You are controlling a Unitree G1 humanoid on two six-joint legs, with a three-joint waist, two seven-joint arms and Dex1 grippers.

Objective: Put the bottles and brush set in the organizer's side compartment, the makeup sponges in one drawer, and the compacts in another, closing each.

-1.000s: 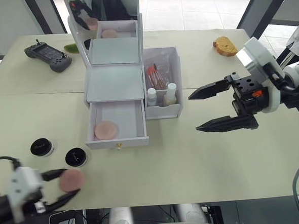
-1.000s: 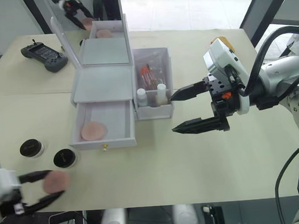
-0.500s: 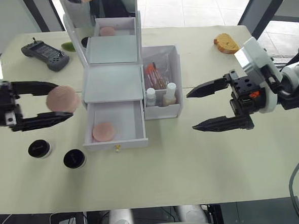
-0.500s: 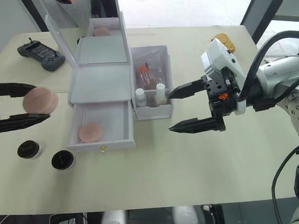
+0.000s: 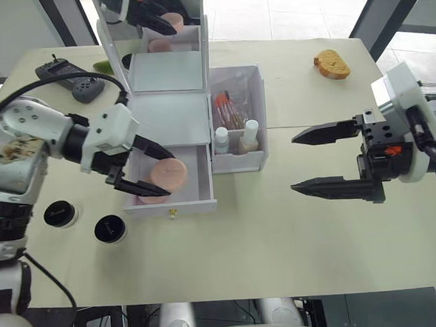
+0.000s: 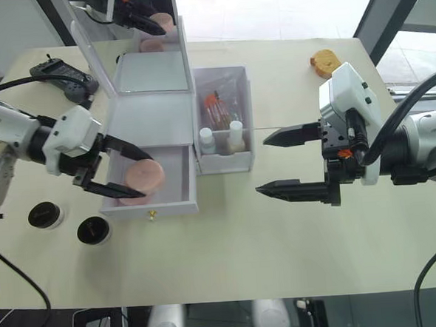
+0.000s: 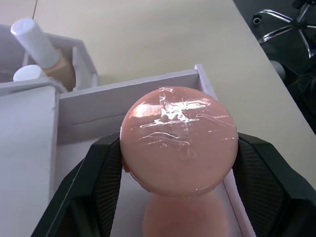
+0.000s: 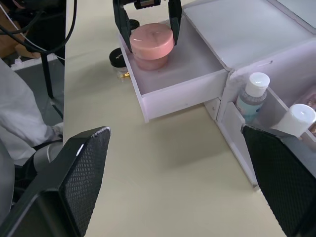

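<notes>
Left wrist view: the left end effector (image 7: 173, 182) clamps a pink makeup sponge (image 7: 178, 144) above the open drawer (image 5: 192, 181), at four o'clock from the side compartment (image 5: 237, 124); lower it level beside the other sponge (image 7: 185, 224) before releasing.

Pale pink sponge (image 5: 167, 172) over white drawer (image 5: 197, 181); black compacts (image 5: 109, 229) on beige table (image 5: 245, 243).

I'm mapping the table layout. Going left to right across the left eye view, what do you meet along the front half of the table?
Compact → second compact → left gripper holding a sponge over the open drawer → bottles in the side compartment → right gripper.
</notes>
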